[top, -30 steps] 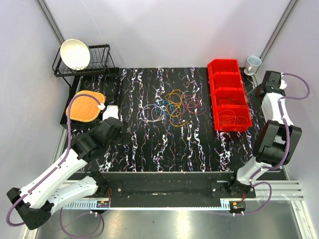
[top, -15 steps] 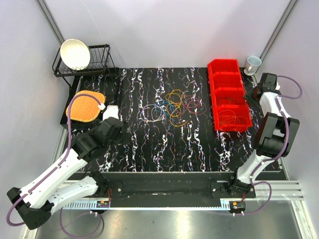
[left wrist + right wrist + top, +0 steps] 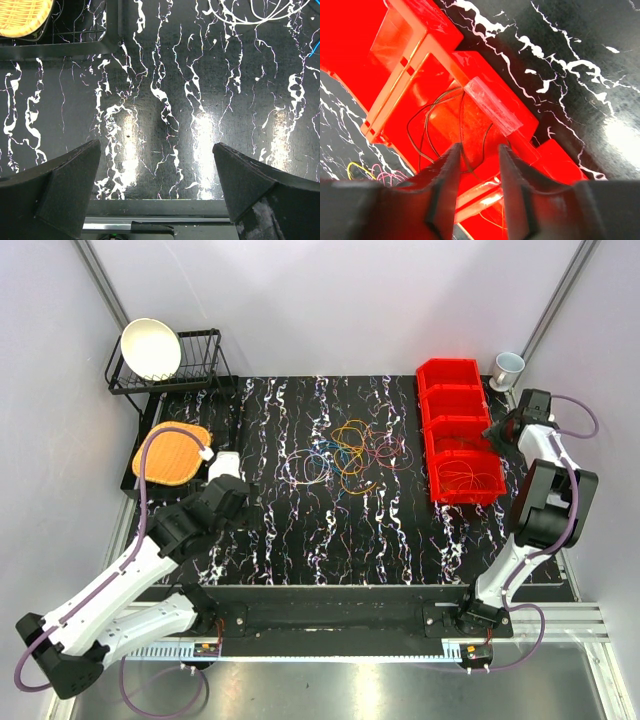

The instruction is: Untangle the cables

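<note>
The cables [image 3: 345,455] are seen in the centre of the top view as a loose cluster of very thin overlapping loops: orange and yellow in the middle, pink-purple toward the right, blue strands among them, and paler loops at the left of the bunch. They lie flat on the black, white-veined table [image 3: 300,530]. More thin wires [image 3: 470,477] are coiled in the lowest compartment of the red bins [image 3: 432,430] at the right. In the right wrist view, dark loops [image 3: 435,127] are seen lying in a bin compartment.

No writing can be read anywhere. A clear plastic label strip [image 3: 493,106] is fixed to a bin wall, and no text is legible on it.

The left gripper [image 3: 157,190] is spread wide with nothing between its fingers. It is held over bare table at the left, well apart from the cluster, with the table's near edge seen at the bottom of its wrist view. The right gripper [image 3: 477,175] is parted only narrowly and is held above the bins at the right edge; nothing is seen gripped.

The upper left is taken up by a dish rack [image 3: 200,375] with a bowl [image 3: 150,348], and a woven orange mat [image 3: 172,452] lies below them. A cup [image 3: 507,367] stands at the upper right, just beyond the bins.
</note>
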### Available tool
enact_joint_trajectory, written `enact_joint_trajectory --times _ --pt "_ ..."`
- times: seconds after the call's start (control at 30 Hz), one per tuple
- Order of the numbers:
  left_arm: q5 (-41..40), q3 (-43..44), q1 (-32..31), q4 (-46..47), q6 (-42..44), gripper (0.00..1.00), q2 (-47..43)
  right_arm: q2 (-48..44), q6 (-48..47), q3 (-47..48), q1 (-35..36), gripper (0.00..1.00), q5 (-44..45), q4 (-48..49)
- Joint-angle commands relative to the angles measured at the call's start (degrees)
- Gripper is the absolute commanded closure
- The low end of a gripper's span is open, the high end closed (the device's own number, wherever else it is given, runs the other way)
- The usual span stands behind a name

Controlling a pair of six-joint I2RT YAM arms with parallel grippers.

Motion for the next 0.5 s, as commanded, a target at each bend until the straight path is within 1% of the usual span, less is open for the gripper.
enact_joint_trajectory --times 0.0,0.07,0.1,0.2,0.33,0.47 --pt "-0.5 -0.04 -0.26 2.23 0.58 0.01 0.68 -4.96 -0.98 4.19 0.05 0.52 2.98 -3.15" --pt "-0.32 0.13 -0.26 2.14 0.58 0.01 0.86 -6.54 -1.24 4.99 0.13 0.46 3.79 -5.0" --pt "-0.24 0.13 -0.17 2.23 0.58 0.01 1.03 -6.9 -1.5 5.78 0.05 0.42 5.7 -5.7" --pt "0.29 0.39 -0.17 2.23 0.75 0.01 1.56 -9.01 -2.29 7.01 0.13 0.35 7.82 -7.64" --pt "1.52 0.39 -0.17 4.68 1.1 0.01 2.53 -11.81 -3.09 7.63 0.13 0.32 8.71 -9.58" --pt "5.55 0.57 -0.34 10.91 0.67 0.01 6.91 -14.19 -2.21 7.19 1.01 0.31 6.43 -10.46"
